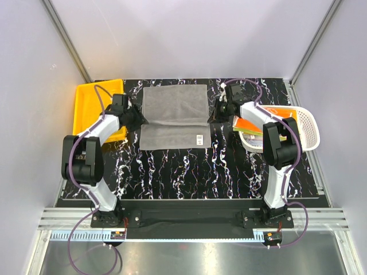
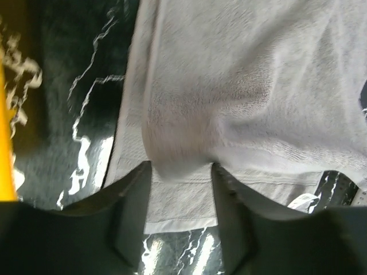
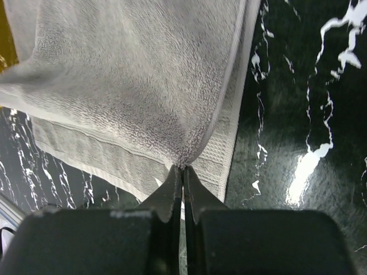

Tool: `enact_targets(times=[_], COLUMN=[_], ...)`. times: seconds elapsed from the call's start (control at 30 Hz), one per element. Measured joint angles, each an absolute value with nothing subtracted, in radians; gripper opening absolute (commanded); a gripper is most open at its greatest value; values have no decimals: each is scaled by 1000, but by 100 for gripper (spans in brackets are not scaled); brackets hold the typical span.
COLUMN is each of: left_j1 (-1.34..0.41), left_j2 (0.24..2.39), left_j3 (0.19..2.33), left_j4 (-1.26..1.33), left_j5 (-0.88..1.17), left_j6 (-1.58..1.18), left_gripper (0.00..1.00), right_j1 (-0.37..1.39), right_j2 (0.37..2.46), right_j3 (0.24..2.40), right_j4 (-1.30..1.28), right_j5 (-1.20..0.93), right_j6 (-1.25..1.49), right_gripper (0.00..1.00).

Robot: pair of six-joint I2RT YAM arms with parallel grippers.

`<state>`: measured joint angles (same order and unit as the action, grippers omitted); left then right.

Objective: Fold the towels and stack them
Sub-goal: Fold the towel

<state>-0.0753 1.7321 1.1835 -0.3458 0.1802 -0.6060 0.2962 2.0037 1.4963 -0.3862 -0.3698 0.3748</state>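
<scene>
One grey towel lies stretched between my two grippers on the black marbled table. Its upper layer rests over a lower one, and a strip of that lower layer shows on the near side with a small white label. My right gripper sits at the towel's right edge, jaws pressed together on a pinch of the upper layer. In the right wrist view the cloth is drawn to a peak at the fingertips. My left gripper is at the opposite edge, its fingers spread, with a hump of terry in the gap between them. Just outside the left gripper stands a yellow bin. Outside the right gripper is a white slotted basket holding folded cloth, orange showing.
</scene>
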Motion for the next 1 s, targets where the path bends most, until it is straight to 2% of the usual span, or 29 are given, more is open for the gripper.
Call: enact_targets(times=[0.2, 0.4, 0.5, 0.87, 1.0], left_j1=[-76, -77, -81, -104, -107], left_j2=[1649, 1629, 1629, 1729, 1773], left_j3=[1062, 1012, 1011, 1077, 1107], left_j4=[-333, -314, -314, -348, -368], left_j5=[157, 146, 130, 50, 33], left_j6=[-693, -775, -805, -820, -816], left_gripper=[55, 43, 39, 40, 36], right_j1=[301, 306, 307, 307, 307], right_j2=[2004, 2004, 2004, 2004, 2004], right_j3=[1462, 1457, 1450, 1432, 1432], right_j4=[-386, -383, -378, -361, -355], right_j5=[-369, -369, -369, -373, -383], right_j6=[382, 390, 392, 405, 410], right_gripper=[0, 0, 0, 0, 0])
